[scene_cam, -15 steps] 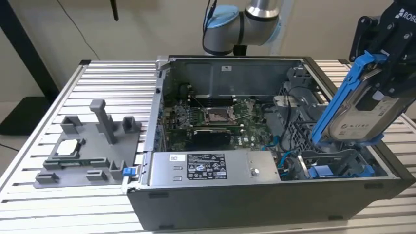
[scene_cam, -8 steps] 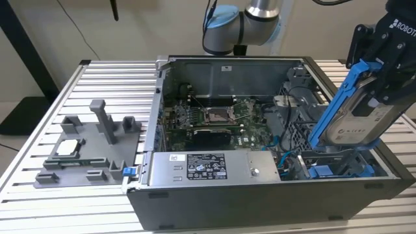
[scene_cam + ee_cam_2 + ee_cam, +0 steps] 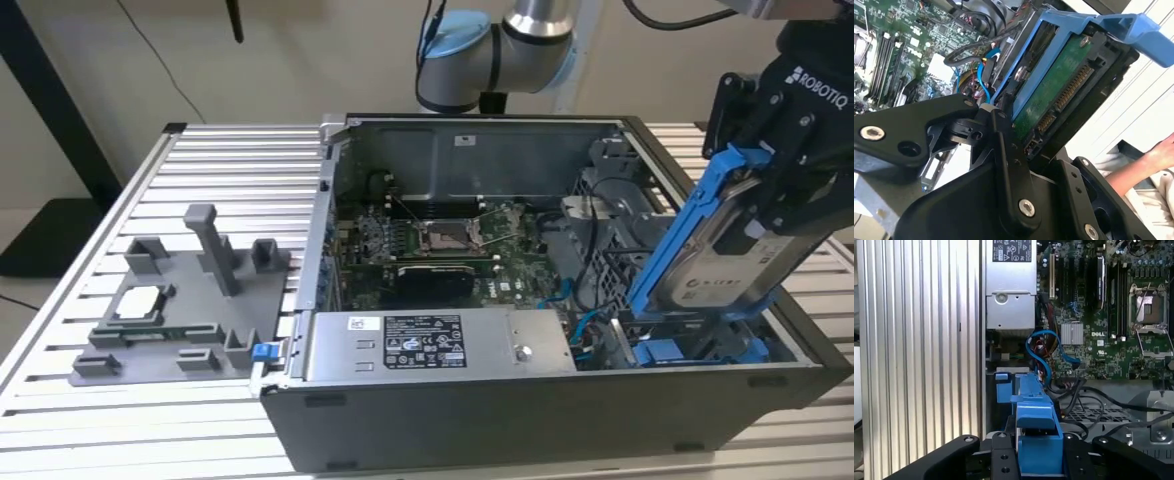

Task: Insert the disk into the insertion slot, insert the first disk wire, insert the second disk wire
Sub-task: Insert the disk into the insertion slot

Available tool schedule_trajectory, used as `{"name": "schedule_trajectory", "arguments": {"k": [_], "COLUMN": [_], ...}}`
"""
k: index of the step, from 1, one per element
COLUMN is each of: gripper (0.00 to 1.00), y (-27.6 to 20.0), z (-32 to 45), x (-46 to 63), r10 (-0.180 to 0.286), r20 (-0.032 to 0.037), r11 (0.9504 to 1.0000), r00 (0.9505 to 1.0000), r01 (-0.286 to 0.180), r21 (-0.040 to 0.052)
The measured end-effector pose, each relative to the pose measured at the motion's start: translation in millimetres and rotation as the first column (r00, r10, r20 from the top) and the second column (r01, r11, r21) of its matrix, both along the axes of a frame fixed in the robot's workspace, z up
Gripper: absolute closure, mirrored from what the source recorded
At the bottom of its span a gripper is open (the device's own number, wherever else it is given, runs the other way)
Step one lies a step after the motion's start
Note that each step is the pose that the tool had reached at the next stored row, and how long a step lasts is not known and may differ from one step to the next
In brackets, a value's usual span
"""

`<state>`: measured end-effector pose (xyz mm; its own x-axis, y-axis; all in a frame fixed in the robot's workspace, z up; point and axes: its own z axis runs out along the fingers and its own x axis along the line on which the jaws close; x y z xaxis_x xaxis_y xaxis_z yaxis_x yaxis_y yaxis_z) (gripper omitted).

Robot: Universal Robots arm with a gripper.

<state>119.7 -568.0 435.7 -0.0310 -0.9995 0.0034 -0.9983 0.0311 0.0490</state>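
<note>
My gripper (image 3: 771,185) is shut on the disk (image 3: 717,262), a silver drive with a white label in a bright blue carrier. The disk hangs steeply tilted over the exterior view's right end of the open computer case, its lower end at the insertion slot (image 3: 721,325) of the dark drive cage. In the second wrist view the disk's green underside (image 3: 1054,95) and its connectors show between my black fingers (image 3: 1006,160). The carrier's blue handle (image 3: 1036,437) is seen in the first wrist view. Loose blue wires (image 3: 1041,347) loop beside the cage.
A smaller blue-fronted carrier (image 3: 674,352) sits low in the cage. The motherboard (image 3: 441,240) and silver power supply (image 3: 441,342) fill the case's middle. A grey fixture (image 3: 200,290) stands on the slatted table at the exterior view's left. A person's arm (image 3: 1149,160) is nearby.
</note>
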Motion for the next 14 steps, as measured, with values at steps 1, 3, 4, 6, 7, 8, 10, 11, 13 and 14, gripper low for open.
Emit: {"name": "schedule_trajectory", "arguments": {"k": [1,3,4,6,7,8,10,11,13,14], "gripper": [1.0,1.0,1.0,1.0,1.0,1.0,1.0,1.0,1.0,1.0], "y": [-0.1,-0.1,-0.1,-0.1,-0.1,-0.1,-0.2,-0.4,-0.4,-0.4], "z": [-1.8,-5.5,-7.3,-11.0,-12.8,-14.7,-18.2,-20.2,-23.8,-25.3], "x": [0.0,-0.2,-0.1,-0.1,0.0,0.0,0.3,0.5,1.3,1.8], "r10": [0.0,0.0,0.0,0.0,0.0,0.0,0.0,0.0,0.0,0.0], "r20": [0.0,0.0,0.0,0.0,0.0,0.0,0.0,0.0,0.0,0.0], "r11": [1.0,1.0,1.0,1.0,1.0,1.0,1.0,1.0,1.0,1.0], "r00": [1.0,1.0,1.0,1.0,1.0,1.0,1.0,1.0,1.0,1.0], "r01": [0.0,0.0,0.0,0.0,0.0,0.0,0.0,0.0,0.0,0.0], "r21": [0.0,0.0,0.0,0.0001,0.0001,0.0,0.0,0.0,0.0002,0.0001]}}
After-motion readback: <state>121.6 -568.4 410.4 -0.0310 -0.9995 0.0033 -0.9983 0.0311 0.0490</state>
